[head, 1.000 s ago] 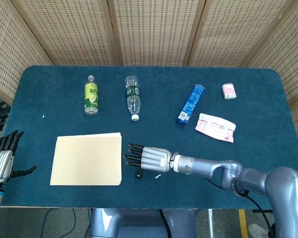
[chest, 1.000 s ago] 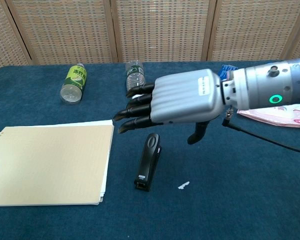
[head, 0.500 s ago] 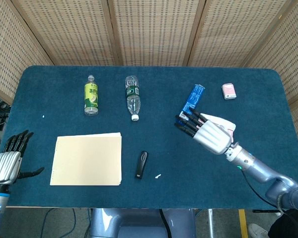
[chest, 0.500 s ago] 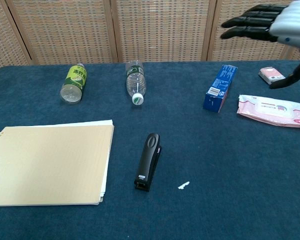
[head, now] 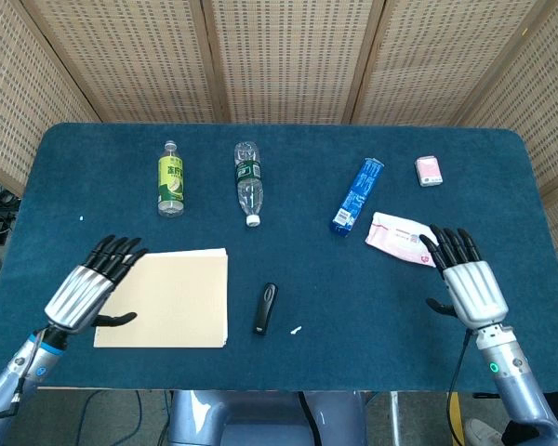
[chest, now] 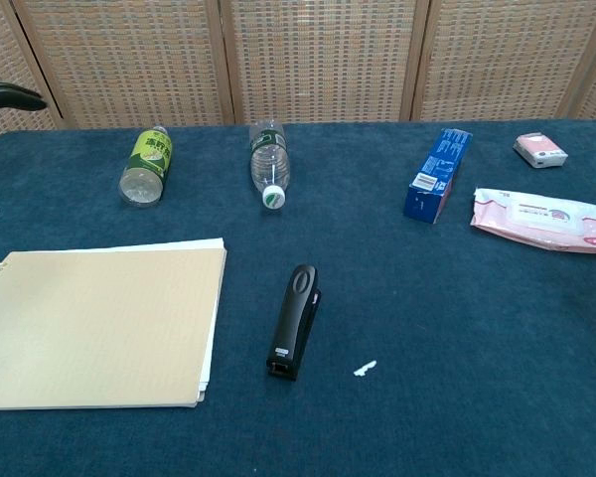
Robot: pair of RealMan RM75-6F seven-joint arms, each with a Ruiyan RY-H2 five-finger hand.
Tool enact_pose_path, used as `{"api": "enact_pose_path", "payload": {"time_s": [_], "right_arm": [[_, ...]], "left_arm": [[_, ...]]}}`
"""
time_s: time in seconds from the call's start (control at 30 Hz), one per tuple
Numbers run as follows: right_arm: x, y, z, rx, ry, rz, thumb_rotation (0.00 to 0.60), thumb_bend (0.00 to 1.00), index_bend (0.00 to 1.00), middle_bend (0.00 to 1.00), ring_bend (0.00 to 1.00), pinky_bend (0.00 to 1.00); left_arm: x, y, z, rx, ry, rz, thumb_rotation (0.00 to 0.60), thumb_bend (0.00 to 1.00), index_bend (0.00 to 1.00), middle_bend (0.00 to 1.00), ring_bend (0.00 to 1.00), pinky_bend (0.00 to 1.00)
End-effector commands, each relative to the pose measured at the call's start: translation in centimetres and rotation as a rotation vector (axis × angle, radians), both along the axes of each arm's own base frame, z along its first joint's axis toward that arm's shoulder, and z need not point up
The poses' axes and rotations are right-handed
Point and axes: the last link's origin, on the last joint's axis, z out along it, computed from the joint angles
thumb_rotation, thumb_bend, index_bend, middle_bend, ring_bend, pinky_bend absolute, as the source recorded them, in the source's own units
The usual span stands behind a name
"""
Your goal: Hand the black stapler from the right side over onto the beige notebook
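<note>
Stapler on table, well apart from empty right hand.

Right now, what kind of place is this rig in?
Likely a lab or office test station: a table covered in blue cloth, woven screen panels behind it, and staged props like the black stapler and beige notebook.

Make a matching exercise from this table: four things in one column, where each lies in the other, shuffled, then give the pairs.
Things:
1. black stapler
2. beige notebook
3. blue box
4. pink wipes pack

Places:
A. under the left hand's fingertips
B. just ahead of the right hand
C. on the cloth right of the notebook
D. between the clear bottle and the wipes

Pairs: 1-C, 2-A, 3-D, 4-B
</note>
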Motion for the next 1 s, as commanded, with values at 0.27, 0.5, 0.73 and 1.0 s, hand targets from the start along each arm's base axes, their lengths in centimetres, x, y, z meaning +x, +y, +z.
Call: {"api": "enact_pose_path", "payload": {"time_s": [0.27, 0.5, 0.73, 1.0], "right_arm": [[-2.3, 2.4, 0.0, -0.096, 0.008, -0.103, 0.6, 0.0, 0.0, 0.0, 0.0, 0.0], [-3.2, 2.2, 1.0, -0.118, -0.009, -0.125, 0.6, 0.0, 0.0, 0.0, 0.0, 0.0], [-3.5, 2.0, 1.5, -0.124, -0.03, -0.135, 0.6, 0.0, 0.0, 0.0, 0.0, 0.0], [-3.8, 1.8, 2.3, -0.146, -0.055, -0.142, 0.6, 0.0, 0.0, 0.0, 0.0, 0.0]], "left_arm": [[5.6, 4.6, -4.8, -0.159, 0.224, -0.565, 0.6, 0.0, 0.0, 0.0, 0.0, 0.0], [7.2, 8.0, -8.1, -0.204, 0.358, -0.807, 0.6, 0.01, 0.0, 0.0, 0.0, 0.0], [9.0, 9.4, -11.1, -0.225, 0.366, -0.897, 0.6, 0.07, 0.0, 0.0, 0.0, 0.0], [11.3, 10.2, -14.6, -0.272, 0.43, -0.982, 0.6, 0.19, 0.0, 0.0, 0.03, 0.0]]}}
